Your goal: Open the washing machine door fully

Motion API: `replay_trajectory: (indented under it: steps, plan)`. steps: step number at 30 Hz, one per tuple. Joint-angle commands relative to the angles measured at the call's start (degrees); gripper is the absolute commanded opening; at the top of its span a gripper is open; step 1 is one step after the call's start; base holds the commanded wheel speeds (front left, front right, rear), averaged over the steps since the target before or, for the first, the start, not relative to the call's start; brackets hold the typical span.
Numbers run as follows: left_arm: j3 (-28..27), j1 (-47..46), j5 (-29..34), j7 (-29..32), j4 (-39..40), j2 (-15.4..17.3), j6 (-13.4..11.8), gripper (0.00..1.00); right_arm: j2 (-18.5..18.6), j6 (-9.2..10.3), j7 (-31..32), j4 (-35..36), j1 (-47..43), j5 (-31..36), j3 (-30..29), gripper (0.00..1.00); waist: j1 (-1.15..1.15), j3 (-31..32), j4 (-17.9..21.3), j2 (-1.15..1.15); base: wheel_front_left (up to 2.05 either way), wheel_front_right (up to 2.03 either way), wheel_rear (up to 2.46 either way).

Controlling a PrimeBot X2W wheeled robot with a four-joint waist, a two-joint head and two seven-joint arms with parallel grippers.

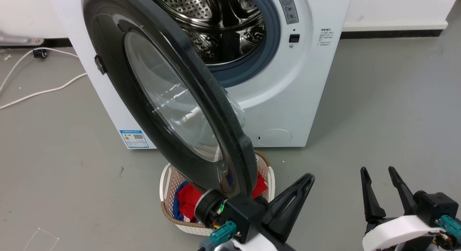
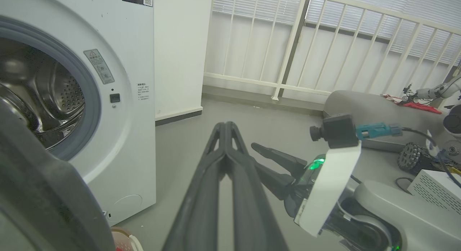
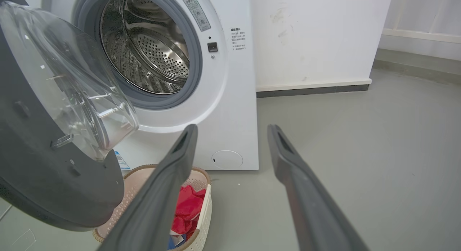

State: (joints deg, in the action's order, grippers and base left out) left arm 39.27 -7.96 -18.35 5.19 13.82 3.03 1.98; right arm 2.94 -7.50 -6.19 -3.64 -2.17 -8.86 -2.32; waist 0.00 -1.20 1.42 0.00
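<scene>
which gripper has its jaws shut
The left gripper: its jaws are pressed together with nothing between them. The right gripper has its jaws spread wide apart.

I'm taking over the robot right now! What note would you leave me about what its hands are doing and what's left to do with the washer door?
Hands: the left gripper is shut and holds nothing. It sits low beside the bottom rim of the washing machine door; I cannot tell if they touch. The right gripper is open and empty, off to the right and apart from the door.
Things: the door stands swung out from the drum opening, over the laundry basket on the floor.
Done: door unlatched and part-way open.
Left: it probably needs pushing further round toward its hinge side.
</scene>
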Motion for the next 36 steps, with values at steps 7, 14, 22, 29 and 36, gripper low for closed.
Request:
replay_trajectory:
  steps: [7,14,22,29,36]
  plan:
    - [-0.9,-0.2,0.9,-4.3,-9.4,-0.1,-2.2,0.0,-0.1,0.01,-0.2,-0.7,1.4,-0.1,0.2,1.0,0.0,-1.2,0.4,0.0,0.0,0.0,0.0]
    - [-3.1,-5.1,-1.2,-8.5,-16.6,-0.2,-5.0,0.0,-0.1,0.01,-0.4,-1.5,2.1,-0.5,1.0,1.0,0.0,-1.7,1.1,0.0,0.0,0.0,0.0]
    - [-2.6,-7.4,-4.3,-11.5,-23.6,-0.2,-8.0,0.0,-0.1,0.01,-0.2,-2.2,2.0,-0.9,1.3,1.0,0.0,-1.5,1.5,0.0,0.0,0.0,0.0]
    - [-2.2,-6.4,-4.2,-13.8,-27.8,0.3,-9.2,0.0,-0.1,0.01,0.1,-2.6,1.1,-1.3,1.2,1.0,0.0,-0.8,0.9,0.0,0.0,0.0,0.0]
    - [-4.1,-4.1,-4.3,-15.9,-26.7,2.1,-11.7,0.0,-0.1,0.01,0.5,-2.6,-0.1,-1.6,0.9,1.0,0.0,0.4,0.1,0.0,0.0,0.0,0.0]
